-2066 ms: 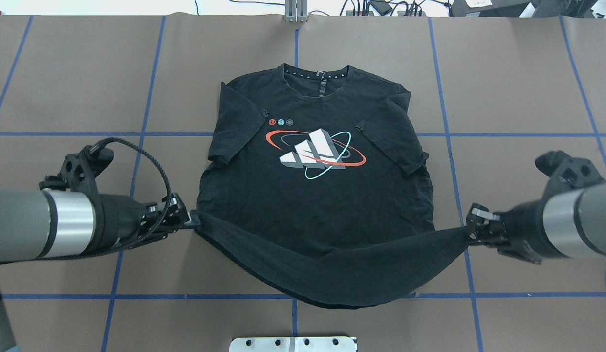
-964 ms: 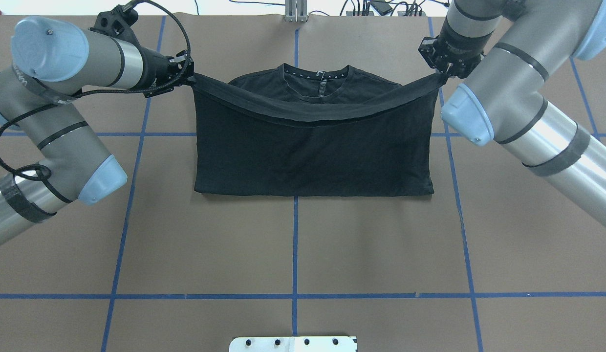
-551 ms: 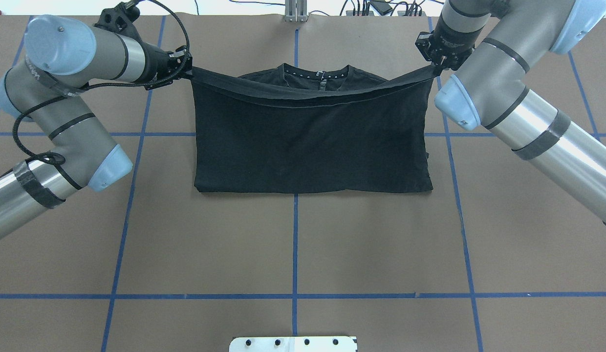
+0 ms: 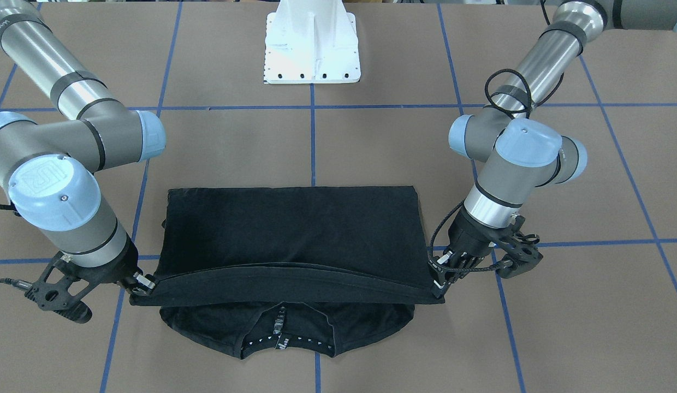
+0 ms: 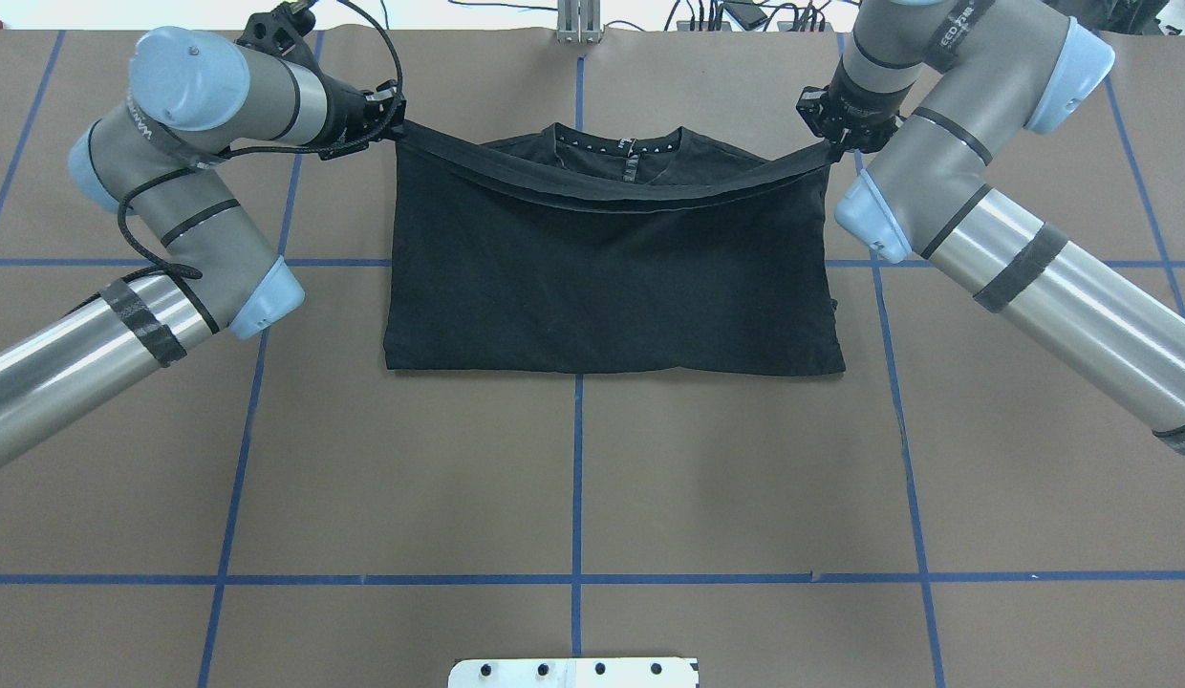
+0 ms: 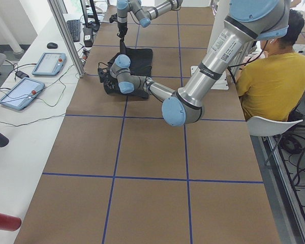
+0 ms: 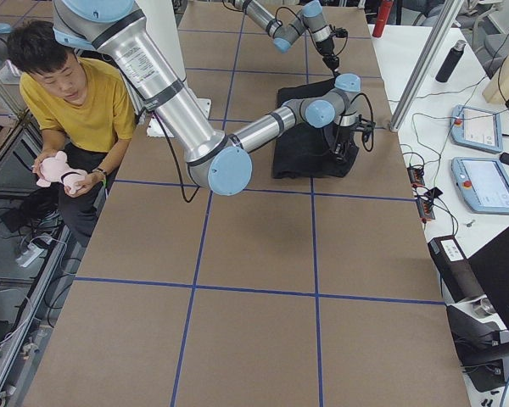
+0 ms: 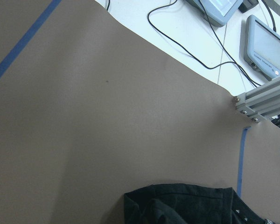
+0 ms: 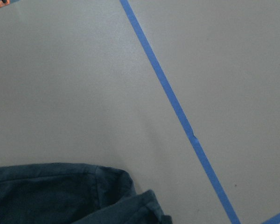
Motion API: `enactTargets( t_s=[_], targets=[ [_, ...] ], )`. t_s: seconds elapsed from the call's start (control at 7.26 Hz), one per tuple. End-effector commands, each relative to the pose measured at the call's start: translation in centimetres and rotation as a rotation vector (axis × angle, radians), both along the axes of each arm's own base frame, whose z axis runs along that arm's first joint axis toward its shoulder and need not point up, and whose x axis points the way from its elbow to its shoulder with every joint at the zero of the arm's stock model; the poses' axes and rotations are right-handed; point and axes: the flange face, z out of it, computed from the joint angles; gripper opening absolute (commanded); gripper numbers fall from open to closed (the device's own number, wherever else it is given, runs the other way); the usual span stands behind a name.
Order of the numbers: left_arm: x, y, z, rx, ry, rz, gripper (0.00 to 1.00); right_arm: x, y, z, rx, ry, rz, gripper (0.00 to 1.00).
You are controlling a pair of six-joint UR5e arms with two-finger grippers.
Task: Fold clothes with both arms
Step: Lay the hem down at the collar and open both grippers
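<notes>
The black T-shirt lies folded in half on the brown table, its bottom hem carried over to the far side near the collar. The logo print is hidden under the fold. My left gripper is shut on the hem's left corner and my right gripper on its right corner, both held just above the shoulders. The hem sags between them. In the front-facing view the shirt shows with the left gripper on the right and the right gripper on the left. Cloth edges show in both wrist views.
The white pedestal base stands at the robot's side of the table. An aluminium post and cables sit past the far edge. A person in yellow sits beside the table. Tablets lie on the side bench.
Both arms carried the hem from the near side over the shirt to the collar, covering the logo. In the last half second both grippers moved slightly inward and the hem slackened.
</notes>
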Motion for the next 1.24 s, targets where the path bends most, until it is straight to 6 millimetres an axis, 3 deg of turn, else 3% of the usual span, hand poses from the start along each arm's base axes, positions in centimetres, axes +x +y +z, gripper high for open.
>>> enactTargets(
  t_s=[0.0,0.14,0.41,0.55,0.83,1.1],
  targets=[
    [0.3,-0.8,2.1,0.012,-0.010,-0.022,0.65,-0.9,-0.9,1.4,0.041,-0.029,0.000,0.86],
    [0.4,-0.8,2.0,0.012,-0.008,-0.022,0.65,-1.0,-1.0,0.6,0.034,-0.069,0.055,0.98],
    [0.3,-0.8,2.0,0.014,-0.007,-0.022,0.65,-0.8,-0.8,-0.3,0.026,-0.101,0.093,0.98],
    [0.3,-0.7,1.6,0.022,-0.002,-0.022,0.65,0.3,1.5,-0.7,0.005,-0.141,0.146,0.98],
    [0.2,-0.7,1.8,0.021,-0.005,-0.021,0.65,-0.2,12.1,1.0,-0.033,-0.243,0.223,0.97],
    [0.3,-0.7,1.7,0.017,-0.006,-0.022,0.65,-2.2,19.6,7.2,0.011,-0.309,0.272,0.96]
  ],
)
